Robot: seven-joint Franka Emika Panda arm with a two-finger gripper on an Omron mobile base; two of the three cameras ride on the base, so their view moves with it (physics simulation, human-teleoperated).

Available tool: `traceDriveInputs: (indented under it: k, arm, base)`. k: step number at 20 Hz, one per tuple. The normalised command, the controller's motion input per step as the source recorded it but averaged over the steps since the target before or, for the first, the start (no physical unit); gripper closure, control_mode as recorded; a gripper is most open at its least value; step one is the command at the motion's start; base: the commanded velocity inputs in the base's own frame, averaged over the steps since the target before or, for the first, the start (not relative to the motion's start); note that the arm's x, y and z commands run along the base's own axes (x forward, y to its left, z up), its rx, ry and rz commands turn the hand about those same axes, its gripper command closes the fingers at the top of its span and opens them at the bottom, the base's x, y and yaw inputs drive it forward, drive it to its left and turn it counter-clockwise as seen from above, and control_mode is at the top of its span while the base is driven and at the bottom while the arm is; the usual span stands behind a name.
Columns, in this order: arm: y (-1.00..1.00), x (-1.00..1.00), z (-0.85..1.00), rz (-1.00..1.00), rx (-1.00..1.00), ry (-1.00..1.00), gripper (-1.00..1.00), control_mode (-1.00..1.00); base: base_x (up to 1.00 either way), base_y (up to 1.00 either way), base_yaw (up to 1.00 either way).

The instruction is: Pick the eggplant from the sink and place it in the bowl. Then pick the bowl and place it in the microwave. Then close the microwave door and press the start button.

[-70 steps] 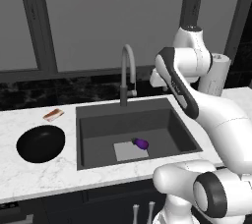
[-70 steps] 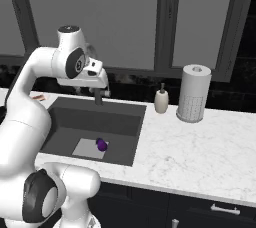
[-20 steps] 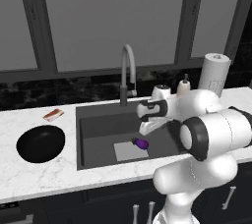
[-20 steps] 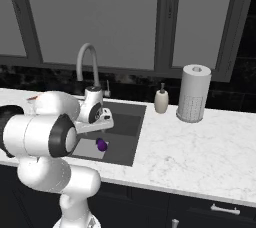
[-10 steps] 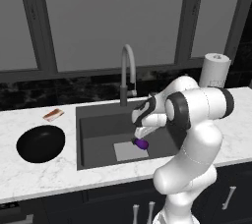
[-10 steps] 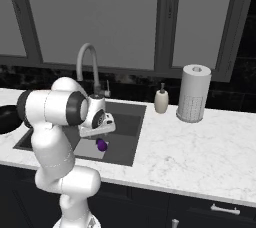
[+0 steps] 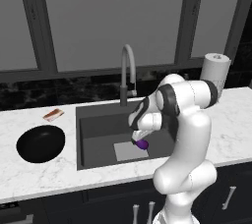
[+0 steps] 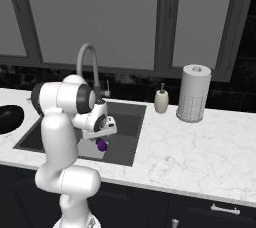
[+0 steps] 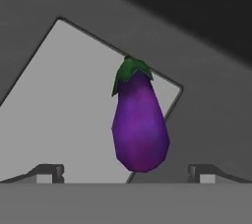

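i count one eggplant (image 9: 139, 126), glossy purple with a green cap, lying in the sink (image 7: 98, 142) right below my gripper (image 9: 125, 171), half on the one pale square (image 9: 64, 115) of the dark floor. the fingers (image 9: 49, 172) stand wide, one on each side of it, nothing held. one round black bowl (image 7: 40, 143) sits well off to the gripper's left on white marbled counter (image 8: 190, 147), by one tan strip (image 7: 53, 115). one curved grey faucet (image 7: 127, 73) rises beyond; one paper roll (image 8: 192, 93) and one soap bottle (image 8: 161, 101) stand to the right. dark windows behind.
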Motion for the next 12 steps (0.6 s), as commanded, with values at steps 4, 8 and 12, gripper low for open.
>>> traceDriveInputs:
  k: [4, 8, 12]
  arm:
    - [0.0, 0.38, -0.23, 0.0, 0.0, 0.0, -1.0, -1.0]
    - [0.0, 0.05, -0.31, 0.0, 0.0, 0.01, -1.0, -1.0]
    - [0.0, 0.0, -0.29, 0.0, 0.0, 0.01, -1.0, -1.0]
  base:
    - [0.0, 0.0, 0.0]
    - [0.0, 0.0, 0.0]
    - [0.0, 0.0, 0.0]
